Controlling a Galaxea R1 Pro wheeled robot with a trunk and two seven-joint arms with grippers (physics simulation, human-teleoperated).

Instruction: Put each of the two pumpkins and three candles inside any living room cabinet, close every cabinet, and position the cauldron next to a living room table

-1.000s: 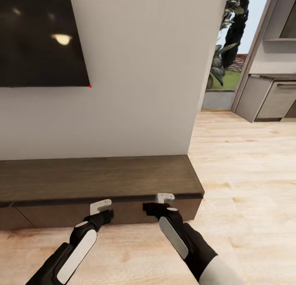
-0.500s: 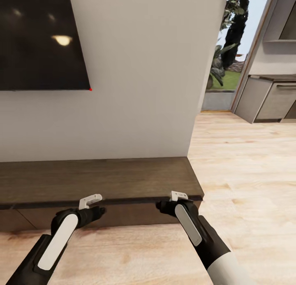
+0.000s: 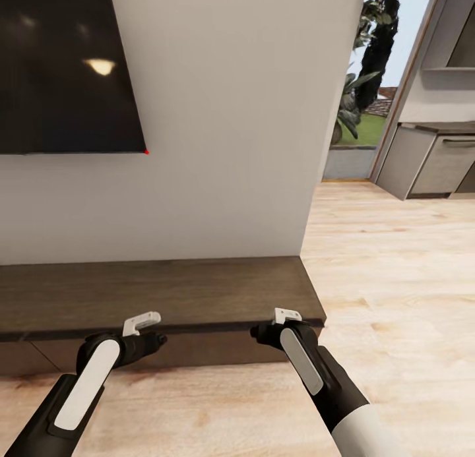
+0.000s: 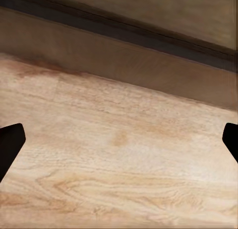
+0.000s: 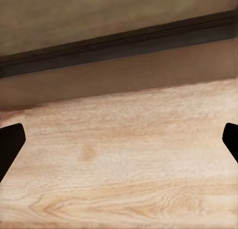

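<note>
**Dark-brown cabinet dead ahead, both grippers level with its front edge**

Dark-brown wood fills the lower middle of the head view: the cabinet [image 3: 165, 289] runs long and low along the white wall [image 3: 224, 114], its long axis going from 9 o'clock to 3 o'clock across the robot's front, its right end stopping near the wall's corner. Its drawer fronts look shut. No pumpkin or candle is in sight here.

The left gripper [image 3: 146, 330] hangs at about 7 o'clock in the head view, the right gripper [image 3: 280, 324] at about 5 o'clock, both just short of the cabinet's top edge, which lies toward 12 o'clock from each. Both wrist views show dark fingertips [image 4: 11, 140] set wide at the frame edges with bare wooden floor [image 5: 119, 159] between them, so both grippers stand spread and hold nothing.

Neither arm looks clearly nearer; the right sits closer to the cabinet's end, the left further along its length. Any drawer pull would likely go straight back toward 6 o'clock, across the long axis.
</note>
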